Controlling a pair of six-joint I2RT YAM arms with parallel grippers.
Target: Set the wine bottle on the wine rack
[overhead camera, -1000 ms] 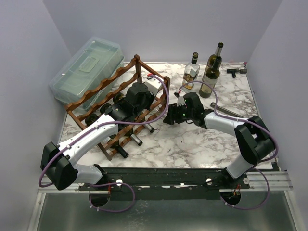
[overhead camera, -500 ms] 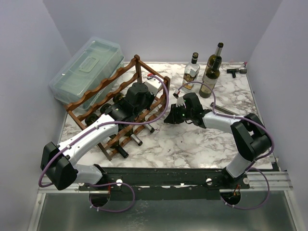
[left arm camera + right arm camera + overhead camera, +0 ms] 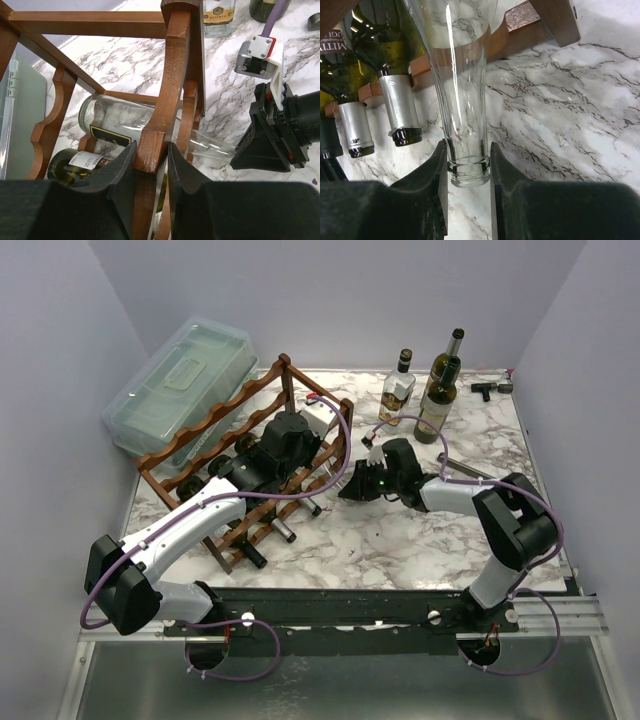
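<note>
At the wine rack corner, clamping the left fingers on a scalloped wooden rail, apparently bracing the frame against sliding on the table. Alongside, pinching the neck of the clear wine bottle between the right fingers, lying across the rails beside darker bottles, probably seating it fully before releasing.

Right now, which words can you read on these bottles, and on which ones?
"RESERVE": label of the standing bottle beyond the wine rack.
"MITT", cut off: label of a racked green bottle.
Black label on the clear wine bottle, white label on the lower green bottle: too blurred to read.
</note>
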